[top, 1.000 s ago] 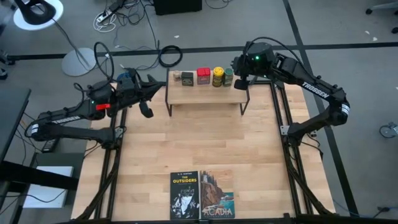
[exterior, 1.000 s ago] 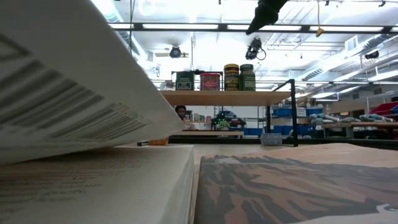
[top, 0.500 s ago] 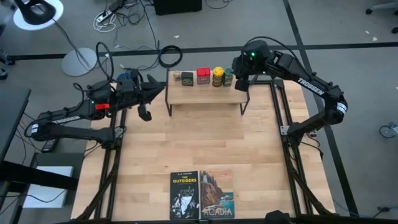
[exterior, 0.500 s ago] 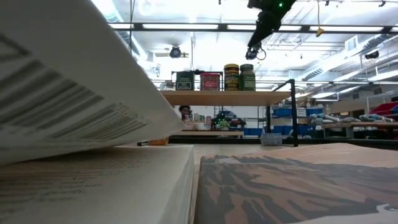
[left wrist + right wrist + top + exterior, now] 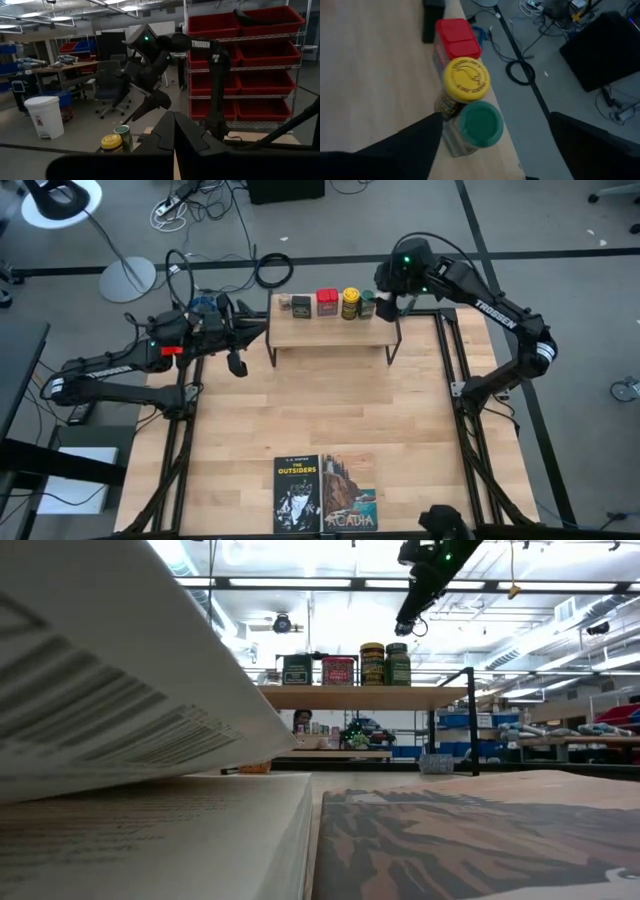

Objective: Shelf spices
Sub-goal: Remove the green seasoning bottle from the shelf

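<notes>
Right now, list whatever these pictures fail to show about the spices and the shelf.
- Dark grey tin: cut off in the right wrist view; only a dark corner shows.
- Spice labels: too small in the high and low views.
- Left shelf leg: largely hidden in the low view behind the open book.

The shelf (image 5: pixel 330 330) has a light wood top, smooth and matt, on thin black metal legs. The table (image 5: pixel 330 410) is pale wood in planks. The green lid (image 5: pixel 480 123) and yellow lid (image 5: pixel 466 79) look like smooth plastic. The red tin (image 5: pixel 456 37) looks like painted metal, though it is hard to tell. The two books (image 5: pixel 325 492) have glossy paper covers.
</notes>
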Motion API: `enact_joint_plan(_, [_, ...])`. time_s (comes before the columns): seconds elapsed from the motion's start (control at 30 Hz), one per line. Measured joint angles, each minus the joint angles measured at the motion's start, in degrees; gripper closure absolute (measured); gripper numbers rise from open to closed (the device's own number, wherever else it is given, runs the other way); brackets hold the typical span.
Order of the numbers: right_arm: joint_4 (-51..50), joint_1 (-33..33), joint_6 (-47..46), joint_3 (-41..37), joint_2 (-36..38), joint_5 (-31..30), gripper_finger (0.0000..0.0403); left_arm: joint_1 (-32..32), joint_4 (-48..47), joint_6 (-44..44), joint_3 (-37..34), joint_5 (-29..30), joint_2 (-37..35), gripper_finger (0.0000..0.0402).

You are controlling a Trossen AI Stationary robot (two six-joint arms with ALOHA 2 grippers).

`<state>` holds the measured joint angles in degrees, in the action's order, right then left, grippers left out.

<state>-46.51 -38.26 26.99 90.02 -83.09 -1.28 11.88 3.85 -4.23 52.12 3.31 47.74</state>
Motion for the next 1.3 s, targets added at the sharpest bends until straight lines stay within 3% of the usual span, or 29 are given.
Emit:
enact_joint_plan(0.1, [0.2,-0.3,-0.1,0.0,-2.0,-1.9,0.0008,0.0,0.3,0.0,0.0,0.0,0.4,0.0396])
enact_joint_plan(0.3, [-0.1,-0.3,0.0,0.0,-4.8,-3.8,0.0009,0.0,-1.4,0.1,0.0,0.7,0.5,0.0396])
enact_joint_plan(0.83, [-0.9,-1.9,0.1,0.0,-8.7,2.9,0.0013,0.0,-2.4,0.0,0.0,2.0,0.5,0.0396])
enact_joint_plan(1.03, [-2.3,-2.5,0.2,0.0,-9.6,4.8,0.0063,0.0,-2.8,0.0,0.0,2.1,0.5,0.0396])
enact_joint_plan(1.3, [-5.4,-2.6,0.3,0.1,-9.6,5.7,0.0183,0.0,-2.7,0.0,0.0,2.2,0.5,0.0396])
